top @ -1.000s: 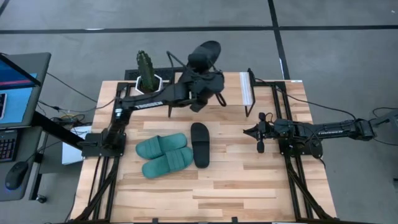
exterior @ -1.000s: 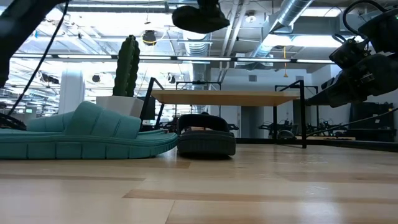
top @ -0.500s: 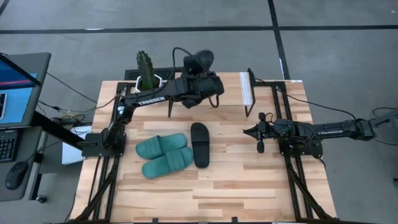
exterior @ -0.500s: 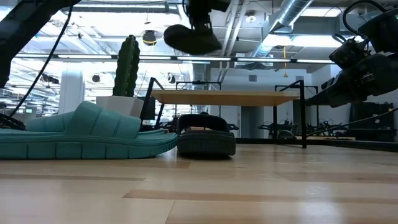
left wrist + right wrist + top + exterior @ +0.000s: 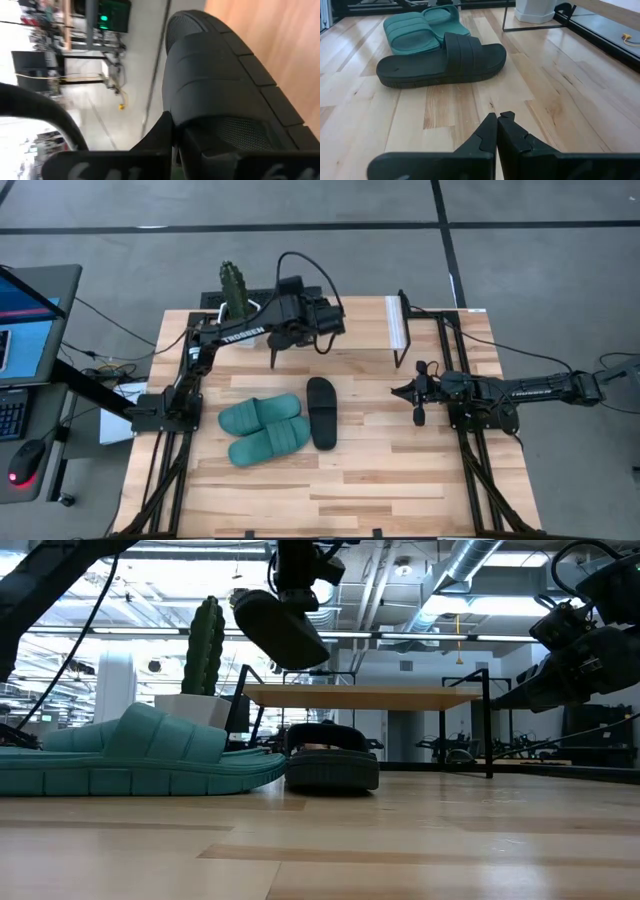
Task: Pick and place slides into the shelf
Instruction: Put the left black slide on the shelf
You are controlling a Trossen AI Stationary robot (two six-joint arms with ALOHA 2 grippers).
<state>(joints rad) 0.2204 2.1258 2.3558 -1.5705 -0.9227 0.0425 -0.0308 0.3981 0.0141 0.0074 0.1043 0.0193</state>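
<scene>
My left gripper is over the table's far side, shut on one black slide, which hangs high above the shelf's wood panel. In the high view the arm covers most of that slide. The shelf's white edge strip stands near the far right. The second black slide lies sole-down at the table's middle. The teal pair lies just left of it. My right gripper is shut and touches nothing, low at the table's right side. My left gripper pinches the black slide between its two fingers at the slide's side, by the base of the wide strap. The fingers come from above. The slide is lifted clear and hangs tilted below them, one end lower than the other.
A cactus in a white pot stands at the far left corner, close to my left arm. The shelf's thin black frame rises at the far side. Bare wood lies along the near edge.
My left gripper has drawn back from beyond the far edge toward the table's left and come down, turning as it went. The black slide it holds has dropped with it, tipped from nearly level to steeply slanted, and slipped under the arm in the high view.
</scene>
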